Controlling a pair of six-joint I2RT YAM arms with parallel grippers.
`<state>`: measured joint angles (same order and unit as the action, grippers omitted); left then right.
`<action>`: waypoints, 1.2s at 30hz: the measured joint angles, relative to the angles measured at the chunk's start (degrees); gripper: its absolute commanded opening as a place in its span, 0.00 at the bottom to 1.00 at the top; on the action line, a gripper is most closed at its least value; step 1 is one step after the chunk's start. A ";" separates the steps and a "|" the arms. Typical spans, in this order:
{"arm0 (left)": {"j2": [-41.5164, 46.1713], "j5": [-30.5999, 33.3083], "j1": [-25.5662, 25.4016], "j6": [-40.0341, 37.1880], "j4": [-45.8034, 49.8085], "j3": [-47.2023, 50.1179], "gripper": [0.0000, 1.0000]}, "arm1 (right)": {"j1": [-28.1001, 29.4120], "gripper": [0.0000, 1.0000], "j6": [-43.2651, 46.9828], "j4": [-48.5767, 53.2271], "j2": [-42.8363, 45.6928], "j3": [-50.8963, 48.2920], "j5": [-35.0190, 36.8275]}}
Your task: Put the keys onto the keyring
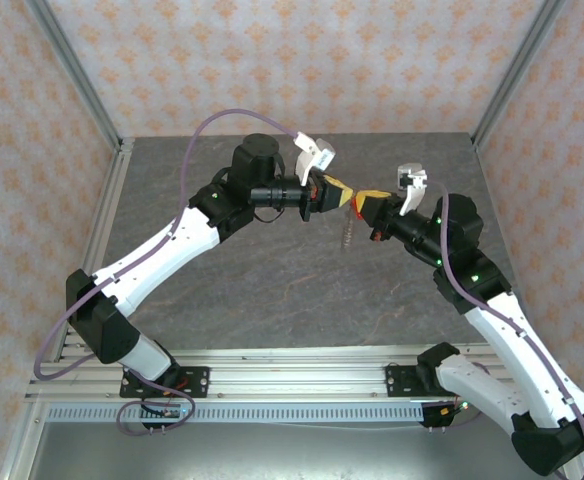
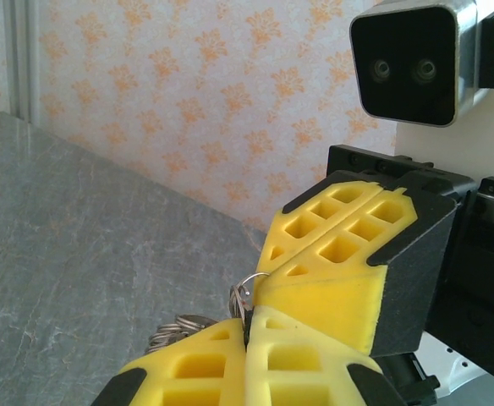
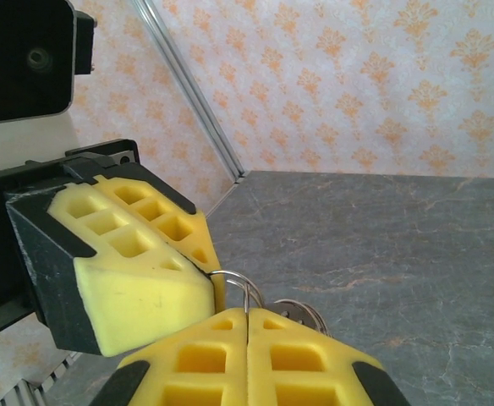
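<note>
Right wrist view gives the clearest look at the thin grey metal wire keyring point(image 3: 245, 289). A short arc of it stands up out of the seam of the right gripper point(image 3: 247, 320), whose yellow foam jaws are pressed together on it. The arc runs straight into the tip of the left gripper point(image 3: 210, 271), whose jaws are likewise closed on the same wire.

The two tips touch, held in the air over the middle of the grey stone-patterned table point(image 1: 272, 290), somewhat toward its far edge. Just behind the pinch hangs a bunch of stacked grey metal loops point(image 2: 179, 328); whether that is keys or more coils of the ring is too small to tell.

The step looks like working a key along the split wire. To do it well, one gripper should act as a fixed anchor while the other makes small turns about the wire's own curve, so the loop is fed round rather than bent. The pads hide the split end, so moves should be slow. Neither pinch should loosen while the bunch dangles.
</note>
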<state>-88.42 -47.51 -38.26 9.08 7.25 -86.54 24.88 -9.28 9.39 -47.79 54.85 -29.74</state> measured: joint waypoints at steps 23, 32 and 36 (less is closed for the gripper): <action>0.00 2.60 -0.37 1.97 -2.38 1.27 0.00 | -7.89 0.00 -2.54 -1.79 -2.05 -1.20 -12.13; 0.09 4.68 -0.37 4.74 -5.95 3.85 0.00 | -8.46 0.00 -4.04 -1.95 -4.68 -1.20 -17.22; 0.20 4.92 -0.37 5.66 -7.50 4.33 0.00 | -8.46 0.00 -4.66 -2.16 -4.66 -1.20 -17.51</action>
<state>-88.23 -42.59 -38.63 14.74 -0.25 -82.21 16.43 -13.93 7.22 -52.45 53.65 -47.24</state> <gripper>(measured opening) 0.049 0.044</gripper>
